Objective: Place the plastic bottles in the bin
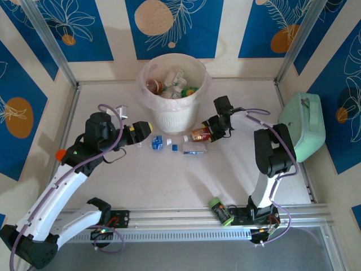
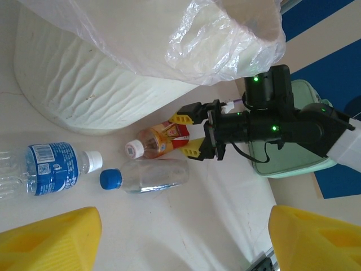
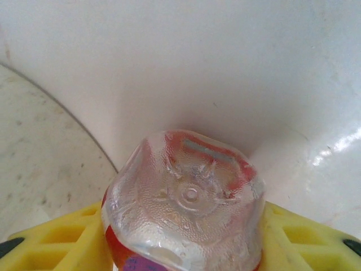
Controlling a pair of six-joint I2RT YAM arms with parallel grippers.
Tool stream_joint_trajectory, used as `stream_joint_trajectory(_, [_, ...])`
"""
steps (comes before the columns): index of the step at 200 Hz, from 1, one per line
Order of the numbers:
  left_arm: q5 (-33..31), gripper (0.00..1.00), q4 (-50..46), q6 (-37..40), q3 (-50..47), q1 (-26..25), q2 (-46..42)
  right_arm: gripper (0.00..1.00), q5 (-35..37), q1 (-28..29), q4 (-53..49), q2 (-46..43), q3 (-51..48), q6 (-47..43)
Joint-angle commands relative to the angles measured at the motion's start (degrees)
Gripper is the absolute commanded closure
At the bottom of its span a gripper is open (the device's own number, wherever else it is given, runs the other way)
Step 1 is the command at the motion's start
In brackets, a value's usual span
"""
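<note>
At the far middle of the bench (image 1: 169, 180) sits the bin (image 1: 172, 116), its bag liner already holding a heap of plastic bottles (image 1: 169, 86). Just in front of the bin, on the right, the right tool (image 1: 207, 134) has its yellow fingers (image 3: 56, 245) pressed on both sides of the red-labelled bottle (image 2: 163, 140), lying just beside the bin's foot. Looks like a grip to me.

Front-left of the bin, the left tool (image 1: 148, 131) hangs open and empty. A blue-labelled bottle (image 1: 157, 143) and a clear blue-capped bottle (image 1: 193, 150) lie in front of the bin.

My worry: it's grabbed by the butt end, so it could droop or slip on the lift, or the loose liner could snag it at the rim.

The blue label has white print too small to read. The red one has a gold emblem but no legible words.
</note>
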Motion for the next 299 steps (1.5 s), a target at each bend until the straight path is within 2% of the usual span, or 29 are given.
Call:
stream_joint_trajectory(1, [1.8,0.23,1.3,-0.4,-0.2,-0.3,-0.6,0.52,1.6,0.0,-0.1,-5.7,-0.8,-2.3])
stream_joint_trajectory(64, [5.2,0.21,3.1,-0.5,-0.3,-0.3,0.4,0.56,3.0,1.7,-2.1,-16.9,-4.3,-9.9])
stream_joint_trajectory(108, [10.3,0.11,9.3,-2.6,-1.5,-0.9,2.7,0.57,6.3,5.2,-5.5,-30.0,-6.7,-15.8])
stream_joint_trajectory(133, [12.5,0.11,13.3,-3.6,-1.6,-2.8,5.0,0.57,7.0,6.8,-6.3,-37.3,-6.9,-19.0])
stream_joint_trajectory(176, [16.0,0.16,18.3,-3.9,1.8,-8.8,11.3,0.57,1.7,7.2,-1.8,-45.1,-6.9,-24.7])
stream_joint_trajectory(202, [17.0,0.09,20.4,-3.1,4.8,-11.7,14.7,0.57,-3.4,7.5,2.3,-46.9,-6.4,-26.5])
stream_joint_trajectory(245, [20.0,0.06,33.7,-13.0,3.8,-11.8,18.2,0.56,-7.6,9.7,8.0,-48.8,-5.8,-28.3])
stream_joint_trajectory(299, [22.8,0.06,48.5,-25.2,2.5,-12.0,21.0,0.56,-14.0,9.7,15.6,-48.3,-5.5,-27.4])
